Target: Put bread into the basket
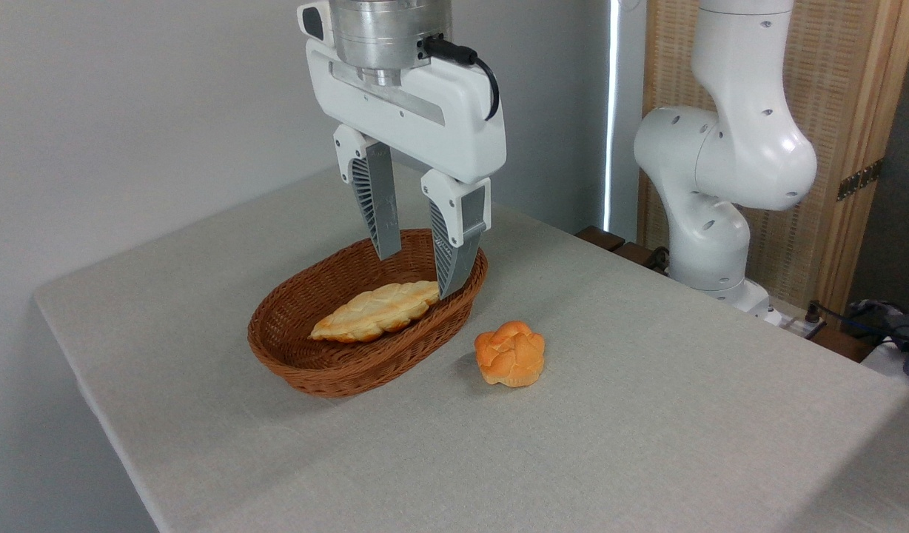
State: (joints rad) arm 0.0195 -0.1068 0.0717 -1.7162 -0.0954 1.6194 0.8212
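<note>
**Bread inside the basket, jaws open above it**

The basket (329, 370) stood on the grey tabletop (647, 444). The bread (377, 311) lay inside it, across the bottom, with one pointed end toward the right rim. Above the basket's right part hung the gripper (417, 274), its jaws apart and holding nothing, one tip near the bread's right end. Just beside the basket, to the right, a small orange bun (510, 354) sat on the tabletop.

so the bread (377, 310) is lying inside the basket (329, 370), gripper (417, 275) hanging right above with fingers spread apart, nothing in them. small orange bun (510, 353) sits on the table (647, 444) at the basket's 3 o'clock
</note>
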